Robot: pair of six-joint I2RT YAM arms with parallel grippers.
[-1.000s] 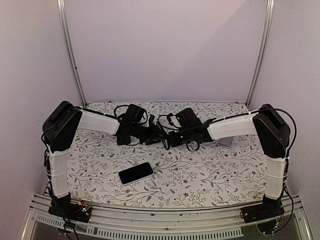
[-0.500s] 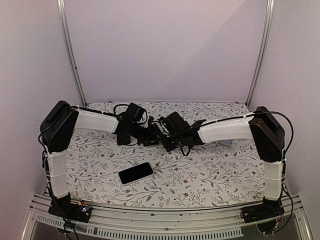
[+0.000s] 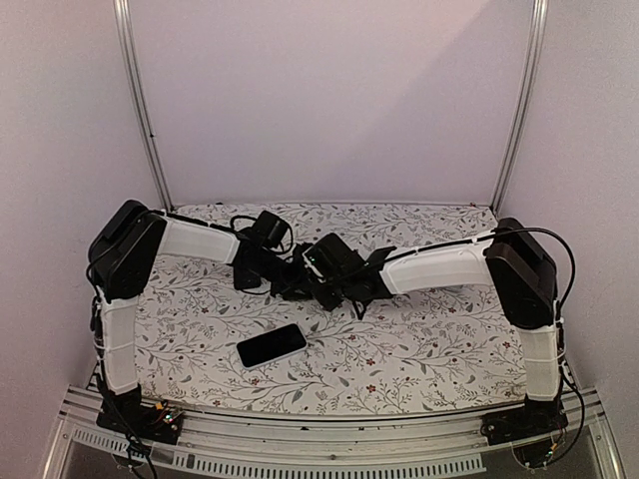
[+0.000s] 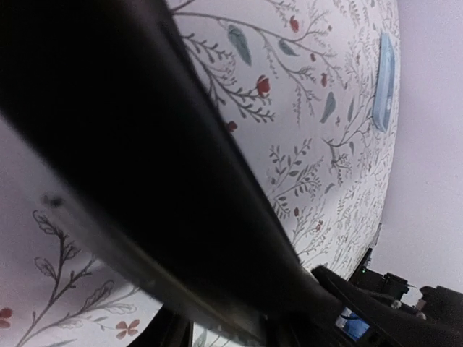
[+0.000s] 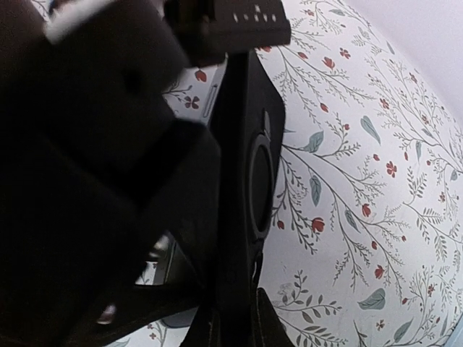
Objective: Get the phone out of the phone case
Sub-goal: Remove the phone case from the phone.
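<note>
right end effector (image 3: 315, 279) shifted left; phone (image 3: 272, 345) lies crosswise.

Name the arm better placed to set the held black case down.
Right, probably. The right gripper is shut on the black case, which is held on edge. The left gripper sits close beside it, but whether it has a hold cannot be told.

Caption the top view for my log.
Right gripper, shut on the phone case, meets left gripper mid-table; black phone lies on the cloth nearer the bases.
</note>
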